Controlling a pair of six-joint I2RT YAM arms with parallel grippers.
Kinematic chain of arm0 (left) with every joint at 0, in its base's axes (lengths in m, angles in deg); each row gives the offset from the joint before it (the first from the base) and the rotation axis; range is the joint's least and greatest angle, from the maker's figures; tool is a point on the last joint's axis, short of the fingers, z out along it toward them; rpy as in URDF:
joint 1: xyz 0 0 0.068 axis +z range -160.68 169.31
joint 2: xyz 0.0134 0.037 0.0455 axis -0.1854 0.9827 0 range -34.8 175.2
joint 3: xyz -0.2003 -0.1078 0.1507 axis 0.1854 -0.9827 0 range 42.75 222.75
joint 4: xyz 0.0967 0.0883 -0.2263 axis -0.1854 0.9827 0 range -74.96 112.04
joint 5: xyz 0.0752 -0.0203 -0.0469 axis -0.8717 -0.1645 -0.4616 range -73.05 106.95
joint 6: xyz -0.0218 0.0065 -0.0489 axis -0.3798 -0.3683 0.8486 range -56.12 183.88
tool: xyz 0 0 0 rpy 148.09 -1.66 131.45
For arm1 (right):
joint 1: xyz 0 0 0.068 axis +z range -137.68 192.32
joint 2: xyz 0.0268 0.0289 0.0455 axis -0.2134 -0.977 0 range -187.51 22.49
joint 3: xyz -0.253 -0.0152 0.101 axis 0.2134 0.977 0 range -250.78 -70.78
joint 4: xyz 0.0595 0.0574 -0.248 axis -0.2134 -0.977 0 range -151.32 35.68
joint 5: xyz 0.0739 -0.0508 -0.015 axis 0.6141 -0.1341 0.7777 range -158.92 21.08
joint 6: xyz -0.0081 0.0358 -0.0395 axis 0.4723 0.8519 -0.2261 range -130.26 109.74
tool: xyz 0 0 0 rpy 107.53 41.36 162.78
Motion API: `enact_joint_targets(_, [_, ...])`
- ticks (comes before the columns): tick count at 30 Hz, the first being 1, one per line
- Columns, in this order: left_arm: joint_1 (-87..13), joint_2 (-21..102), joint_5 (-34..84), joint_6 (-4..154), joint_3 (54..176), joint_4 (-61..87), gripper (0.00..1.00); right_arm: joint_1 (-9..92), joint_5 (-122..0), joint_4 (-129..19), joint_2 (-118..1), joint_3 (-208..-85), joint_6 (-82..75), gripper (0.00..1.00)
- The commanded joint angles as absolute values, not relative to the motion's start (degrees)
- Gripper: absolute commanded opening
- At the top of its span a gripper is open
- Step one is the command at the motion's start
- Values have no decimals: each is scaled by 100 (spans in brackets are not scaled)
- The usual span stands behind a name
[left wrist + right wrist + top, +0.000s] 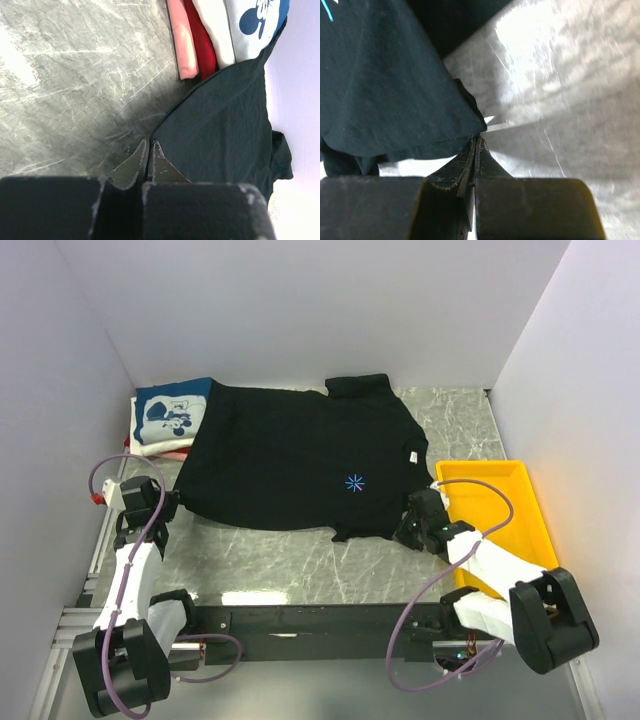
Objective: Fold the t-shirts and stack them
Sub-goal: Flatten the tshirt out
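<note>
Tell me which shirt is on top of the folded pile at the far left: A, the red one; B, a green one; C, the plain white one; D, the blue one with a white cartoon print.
D: the blue shirt with its white cartoon print lies uppermost, the white shirt and red shirt showing only as edges below it.

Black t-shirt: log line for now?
black t-shirt spread flat | left gripper shut on its edge | right gripper shut on its corner
</note>
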State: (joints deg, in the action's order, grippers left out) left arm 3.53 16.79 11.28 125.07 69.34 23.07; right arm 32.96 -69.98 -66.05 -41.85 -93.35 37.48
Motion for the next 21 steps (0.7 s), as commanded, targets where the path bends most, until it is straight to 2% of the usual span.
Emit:
enact_joint_targets(1, [355,1574,1080,12488,7043,2216,1,3359,-7050,-7083,-3773,-9504,3676,0])
enact_joint_targets(11, [303,1005,712,12505,6921,2838,1,3359,-6744,-9321,-1086,-9837,3693,0])
enact_joint_targets(21, [276,37,96,12725,6990,3964,1,3359,-6584,-10582,50,-10303,3843,0])
